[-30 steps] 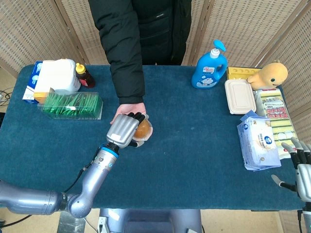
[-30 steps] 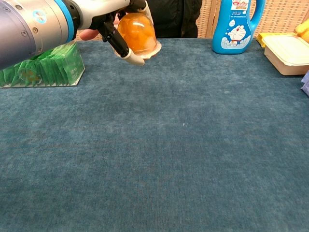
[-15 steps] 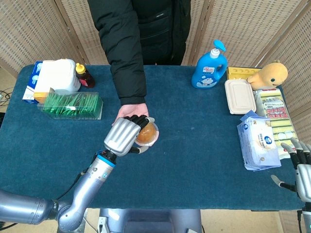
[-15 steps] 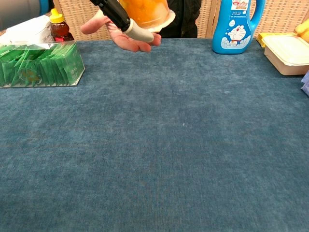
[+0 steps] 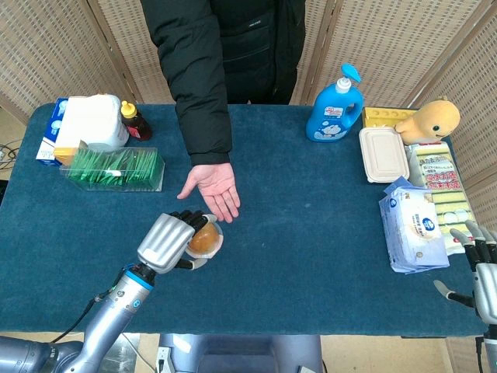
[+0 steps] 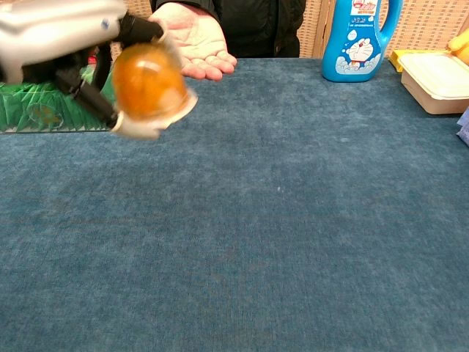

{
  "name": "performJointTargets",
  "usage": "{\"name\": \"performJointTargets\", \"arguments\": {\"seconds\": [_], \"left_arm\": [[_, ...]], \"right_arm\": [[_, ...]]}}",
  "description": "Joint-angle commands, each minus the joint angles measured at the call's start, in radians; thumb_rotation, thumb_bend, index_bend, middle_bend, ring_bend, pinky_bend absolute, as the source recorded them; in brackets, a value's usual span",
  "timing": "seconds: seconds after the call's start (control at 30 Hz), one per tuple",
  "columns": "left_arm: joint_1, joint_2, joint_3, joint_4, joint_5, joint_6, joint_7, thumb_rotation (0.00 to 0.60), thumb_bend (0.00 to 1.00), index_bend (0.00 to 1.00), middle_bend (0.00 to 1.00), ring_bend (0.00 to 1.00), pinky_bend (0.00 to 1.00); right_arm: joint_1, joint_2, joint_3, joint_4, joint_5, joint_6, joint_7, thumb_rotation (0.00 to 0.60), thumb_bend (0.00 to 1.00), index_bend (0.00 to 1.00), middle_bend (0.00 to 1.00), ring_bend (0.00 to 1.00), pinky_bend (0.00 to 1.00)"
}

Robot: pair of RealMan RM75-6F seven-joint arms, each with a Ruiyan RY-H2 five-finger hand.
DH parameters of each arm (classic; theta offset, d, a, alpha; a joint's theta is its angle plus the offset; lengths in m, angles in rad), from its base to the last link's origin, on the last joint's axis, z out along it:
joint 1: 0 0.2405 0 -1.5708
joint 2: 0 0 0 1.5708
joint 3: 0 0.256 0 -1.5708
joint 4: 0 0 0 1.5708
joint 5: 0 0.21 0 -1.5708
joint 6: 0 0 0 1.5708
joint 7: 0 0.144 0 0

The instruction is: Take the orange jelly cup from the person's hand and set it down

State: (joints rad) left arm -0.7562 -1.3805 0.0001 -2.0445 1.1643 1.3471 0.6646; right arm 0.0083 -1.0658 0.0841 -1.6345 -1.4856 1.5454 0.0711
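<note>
Blue tablecloth [image 5: 311,233] spreads wide and bare to my right; my left hand [image 5: 167,242] grasps the jelly cup [image 5: 204,238] above it, just near of the person's open palm [image 5: 213,186]. Right hand [image 5: 483,268] released.

An orange jelly cup [image 5: 204,238] is held in a silver-grey robot hand [image 5: 165,242]. The table [image 5: 311,233] is covered in dark teal. A blue bottle [image 5: 335,107] and green packets [image 5: 116,169] are seen at the far edge.

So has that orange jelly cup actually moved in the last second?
Yes. The left hand has carried the orange jelly cup off the person's hand, toward the robot's edge of the table and slightly left.
</note>
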Motion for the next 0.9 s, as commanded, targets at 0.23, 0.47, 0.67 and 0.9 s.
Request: {"name": "performJointTargets", "arguments": {"seconds": [0.23, 0.47, 0.67, 0.9], "left_arm": [[0.03, -0.113, -0.001, 0.39, -0.095, -0.184, -0.152, 0.6, 0.19, 0.5, 0.53, 0.42, 0.57], [0.022, -0.163, -0.028, 0.501, -0.162, -0.31, -0.206, 0.6, 0.13, 0.21, 0.15, 0.14, 0.4], [0.041, -0.124, -0.031, 0.452, -0.109, -0.286, -0.222, 0.6, 0.06, 0.0, 0.0, 0.0, 0.27], [0.123, 0.008, -0.012, 0.284, 0.02, -0.147, -0.263, 0.6, 0.05, 0.0, 0.0, 0.0, 0.23]], "right_arm": [[0.003, -0.008, -0.002, -0.001, 0.0, -0.006, -0.015, 0.6, 0.17, 0.16, 0.05, 0.05, 0.0], [0.005, -0.007, 0.003, 0.007, 0.012, -0.013, -0.008, 0.6, 0.16, 0.16, 0.05, 0.05, 0.0], [0.007, -0.009, 0.002, 0.007, 0.009, -0.014, -0.01, 0.6, 0.16, 0.16, 0.05, 0.05, 0.0], [0.004, -0.01, -0.001, 0.001, 0.001, -0.004, -0.018, 0.6, 0.17, 0.16, 0.05, 0.05, 0.0]]}}
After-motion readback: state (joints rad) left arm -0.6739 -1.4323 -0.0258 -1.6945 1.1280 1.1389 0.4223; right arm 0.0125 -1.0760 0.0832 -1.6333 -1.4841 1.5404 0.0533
